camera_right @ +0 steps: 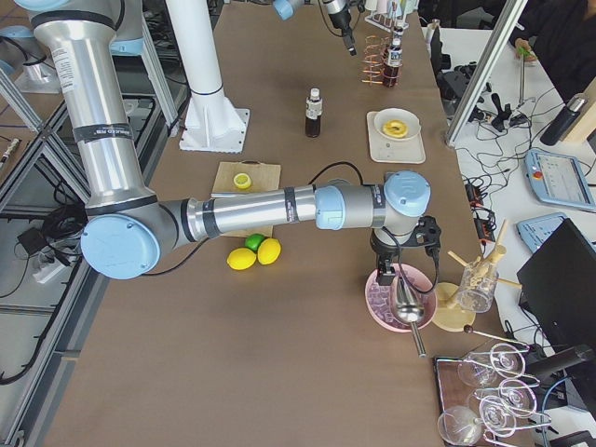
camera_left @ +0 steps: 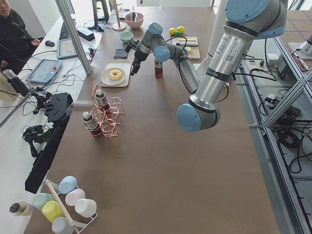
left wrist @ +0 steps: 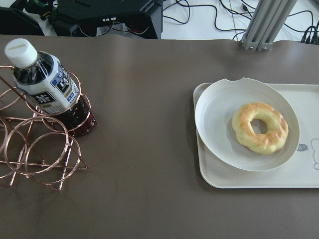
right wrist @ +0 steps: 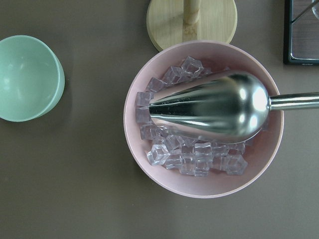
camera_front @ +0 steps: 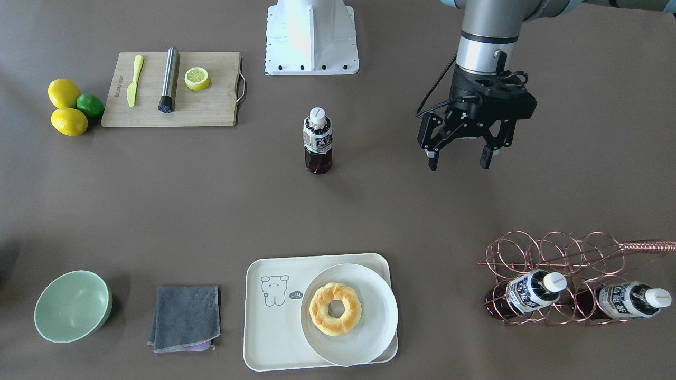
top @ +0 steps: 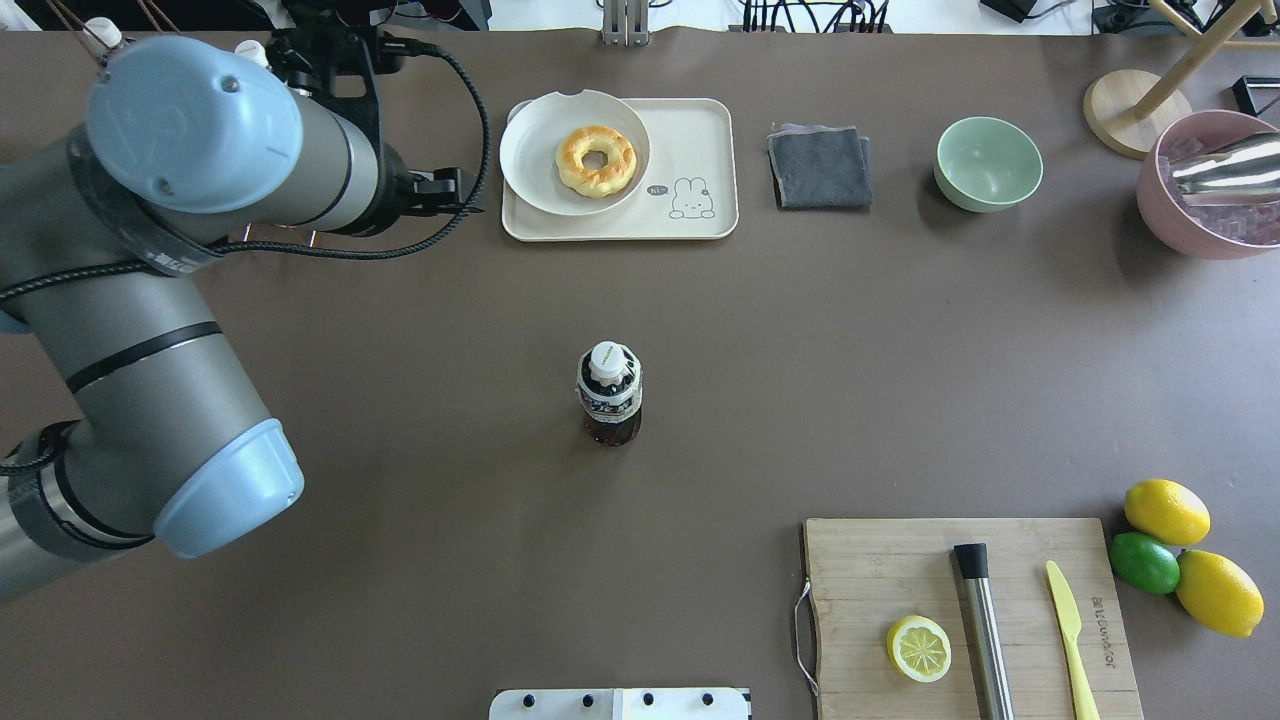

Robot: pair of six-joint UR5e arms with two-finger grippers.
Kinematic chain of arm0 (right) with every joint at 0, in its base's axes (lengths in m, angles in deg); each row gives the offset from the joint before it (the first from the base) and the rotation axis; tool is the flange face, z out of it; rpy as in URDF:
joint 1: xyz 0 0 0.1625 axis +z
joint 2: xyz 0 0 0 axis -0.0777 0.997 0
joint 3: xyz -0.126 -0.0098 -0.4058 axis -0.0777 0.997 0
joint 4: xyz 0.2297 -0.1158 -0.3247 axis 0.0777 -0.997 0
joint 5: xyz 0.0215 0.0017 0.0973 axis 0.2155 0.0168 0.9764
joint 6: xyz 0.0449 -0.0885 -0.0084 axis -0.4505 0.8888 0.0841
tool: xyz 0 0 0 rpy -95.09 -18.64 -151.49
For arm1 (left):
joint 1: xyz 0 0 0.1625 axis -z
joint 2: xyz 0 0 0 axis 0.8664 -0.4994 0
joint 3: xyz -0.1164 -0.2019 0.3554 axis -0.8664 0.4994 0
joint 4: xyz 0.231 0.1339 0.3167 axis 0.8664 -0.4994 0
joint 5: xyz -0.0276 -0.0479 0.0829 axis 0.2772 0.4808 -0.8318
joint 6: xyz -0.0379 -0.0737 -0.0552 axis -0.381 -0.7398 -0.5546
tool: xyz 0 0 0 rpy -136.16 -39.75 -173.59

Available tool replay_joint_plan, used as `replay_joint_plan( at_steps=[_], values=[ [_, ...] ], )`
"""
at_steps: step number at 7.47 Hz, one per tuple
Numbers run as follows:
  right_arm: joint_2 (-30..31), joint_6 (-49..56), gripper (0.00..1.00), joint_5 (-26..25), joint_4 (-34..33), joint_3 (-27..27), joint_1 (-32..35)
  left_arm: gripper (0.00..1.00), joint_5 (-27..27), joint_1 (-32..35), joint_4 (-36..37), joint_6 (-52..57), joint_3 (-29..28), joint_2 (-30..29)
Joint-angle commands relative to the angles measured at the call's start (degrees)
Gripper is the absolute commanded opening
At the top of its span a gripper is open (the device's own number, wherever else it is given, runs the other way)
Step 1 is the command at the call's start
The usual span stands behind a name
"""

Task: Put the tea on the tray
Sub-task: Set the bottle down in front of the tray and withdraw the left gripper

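One tea bottle [camera_front: 318, 140] stands upright near the middle of the table, white cap up, with nothing touching it. My left gripper [camera_front: 459, 162] hangs open and empty above the table, off to the bottle's side, between it and the copper rack [camera_front: 554, 253]. Two alike bottles [camera_front: 532, 291] stand in that rack. The cream tray [camera_front: 264, 338] with the bear drawing carries a round white plate [camera_front: 369, 327] with a doughnut. My right gripper [camera_right: 391, 272] hovers over the pink ice bowl [right wrist: 199, 189]; it is open.
A wooden cutting board [camera_front: 211, 105] holds a yellow knife, a steel muddler and a lemon half, with lemons and a lime [camera_front: 90, 104] beside it. A green bowl [camera_front: 71, 306] and a grey cloth [camera_front: 185, 316] lie by the tray. A metal scoop [right wrist: 209, 109] rests in the ice.
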Motion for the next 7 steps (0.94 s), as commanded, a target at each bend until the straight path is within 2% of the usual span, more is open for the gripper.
replay_joint_plan(
  at_steps=[1,3,4,5,6,7],
  values=[
    [-1.8,-1.3,1.0,-0.1,-0.3,-0.7,-1.6,0.98,0.5,4.2,-1.1,1.9,0.3,6.3],
    [-2.9,-5.5,1.0,-0.5,-0.1,-2.0,-3.8,0.98,1.2,5.5,-1.0,2.0,0.5,10.0],
    [-3.2,-5.6,1.0,-0.7,0.0,-2.6,-5.8,0.98,7.4,9.7,-1.0,4.5,0.5,13.5],
    [-3.0,-5.6,1.0,-0.6,0.1,-2.7,-7.4,0.98,15.8,16.7,-0.8,11.6,0.2,17.9],
    [-2.3,-5.6,1.0,0.1,1.9,-2.5,-7.9,0.98,22.4,24.6,-0.6,24.4,-0.9,21.5],
    [-2.8,-5.6,1.0,-0.6,3.8,-2.7,-10.1,0.98,27.7,32.3,0.6,38.5,-5.0,22.2]
  ],
)
